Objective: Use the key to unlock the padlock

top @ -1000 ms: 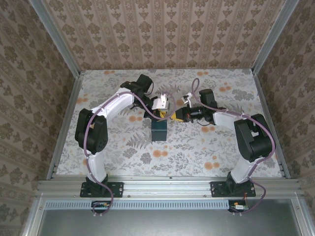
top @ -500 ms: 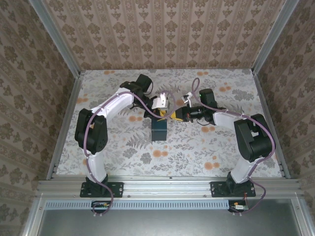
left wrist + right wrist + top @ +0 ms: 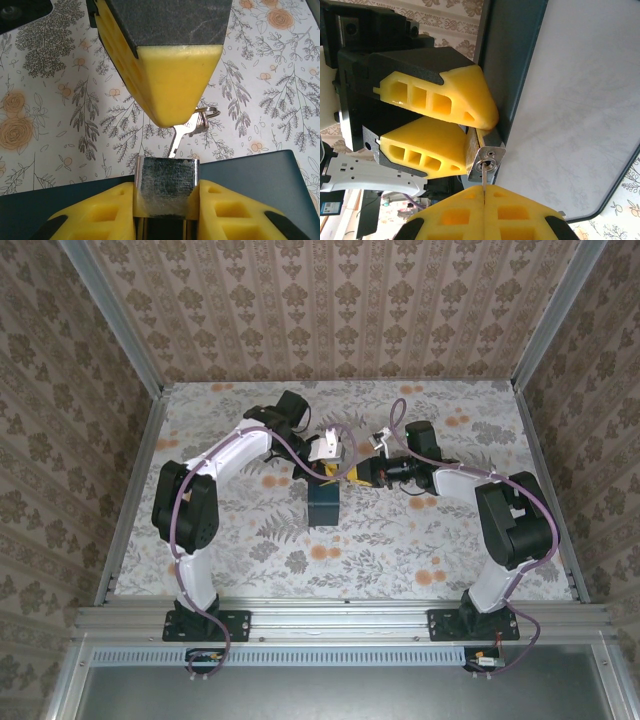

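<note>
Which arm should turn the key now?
Right. The right claw pinches the key, its tip at the keyhole of the padlock; the left claw is busy clamping the padlock.

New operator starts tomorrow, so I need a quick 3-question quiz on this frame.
1. True or false: the left gripper holds the padlock between its fingers.
2. The right gripper is: A open; B shut on the key; C shut on nothing.
3. Fill in: the key's tip meets the padlock at its ____.

Key: 1 true. 2 B. 3 keyhole; how deep the key sits cannot be told.
</note>
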